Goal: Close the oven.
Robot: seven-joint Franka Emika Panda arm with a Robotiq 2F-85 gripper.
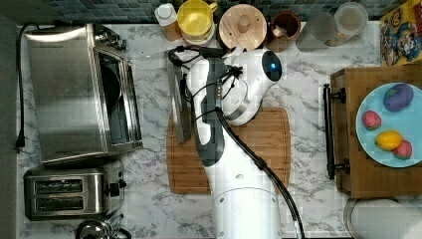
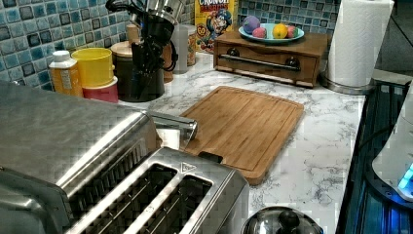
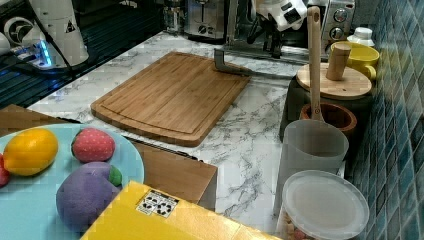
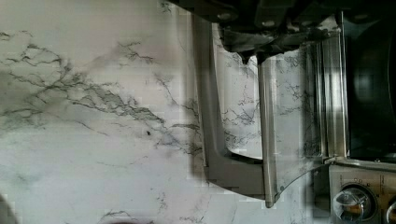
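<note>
The gripper (image 4: 252,56) is poised over the lowered door's (image 4: 289,121) outer edge, just beside the handle (image 4: 208,116) — its fingers are not spread. The oven (image 1: 69,89) is seen at the top view's left, gaping, so a lift from beneath the handle is likely needed.
</note>
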